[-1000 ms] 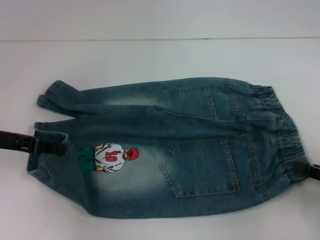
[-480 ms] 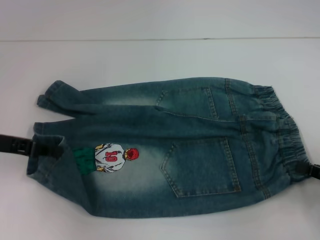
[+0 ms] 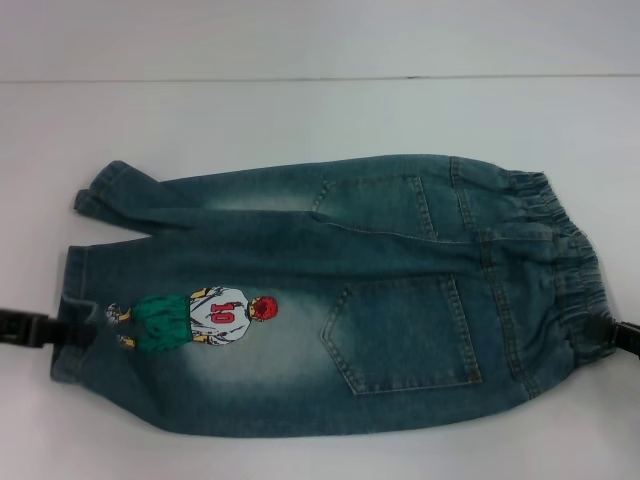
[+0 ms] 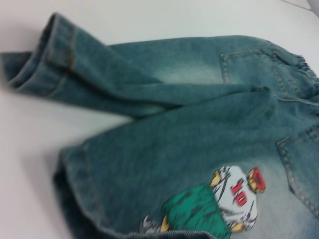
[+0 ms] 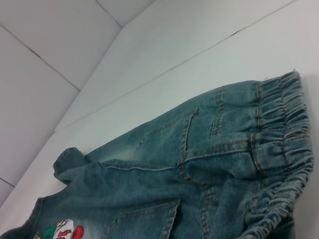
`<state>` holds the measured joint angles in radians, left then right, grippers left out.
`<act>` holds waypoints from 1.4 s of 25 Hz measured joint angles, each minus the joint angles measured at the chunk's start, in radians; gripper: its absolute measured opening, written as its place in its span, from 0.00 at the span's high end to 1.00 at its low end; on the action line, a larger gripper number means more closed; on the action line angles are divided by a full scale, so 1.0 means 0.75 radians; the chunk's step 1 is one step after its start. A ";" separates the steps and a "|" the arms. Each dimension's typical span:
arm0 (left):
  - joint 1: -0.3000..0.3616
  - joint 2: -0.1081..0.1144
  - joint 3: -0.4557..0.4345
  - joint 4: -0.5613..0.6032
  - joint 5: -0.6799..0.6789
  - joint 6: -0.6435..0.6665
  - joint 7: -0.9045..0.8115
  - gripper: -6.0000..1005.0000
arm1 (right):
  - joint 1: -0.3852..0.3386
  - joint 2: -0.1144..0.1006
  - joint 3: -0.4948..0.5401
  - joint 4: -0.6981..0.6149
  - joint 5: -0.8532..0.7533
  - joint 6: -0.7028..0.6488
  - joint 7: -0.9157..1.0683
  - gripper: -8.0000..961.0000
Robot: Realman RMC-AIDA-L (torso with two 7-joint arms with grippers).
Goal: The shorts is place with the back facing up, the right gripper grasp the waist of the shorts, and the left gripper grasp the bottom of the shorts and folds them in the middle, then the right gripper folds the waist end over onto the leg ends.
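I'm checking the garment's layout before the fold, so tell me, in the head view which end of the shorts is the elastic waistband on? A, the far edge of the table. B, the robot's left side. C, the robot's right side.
C: the ruffled waist of the shorts lies on the robot's right by the right gripper, with the leg ends at the left gripper.

Light: soft, even, bright on the white table (image 3: pixel 300 110).
Shadows: faint, thin rim under the shorts (image 3: pixel 330 290).
Glare: none to speak of.
Focus: head view slightly soft; left wrist view blurs at the near hem.
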<state>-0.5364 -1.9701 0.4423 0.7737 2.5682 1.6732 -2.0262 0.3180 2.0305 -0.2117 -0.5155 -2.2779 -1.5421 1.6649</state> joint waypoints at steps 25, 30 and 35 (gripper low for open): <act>0.098 0.029 -0.310 0.060 -0.010 0.093 0.093 0.94 | -0.027 0.017 0.003 -0.002 0.058 -0.191 -0.070 0.94; 0.098 0.036 -0.369 0.062 -0.051 0.089 0.099 0.94 | -0.035 0.013 0.004 -0.002 0.099 -0.237 -0.071 0.94; 0.098 0.041 -0.380 0.059 -0.076 0.080 0.100 0.94 | -0.033 0.003 0.004 -0.004 0.119 -0.243 -0.061 0.94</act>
<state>-0.4632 -1.9393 0.1569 0.8178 2.5113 1.7330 -1.9513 0.2930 2.0326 -0.2086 -0.5187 -2.1886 -1.7242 1.6188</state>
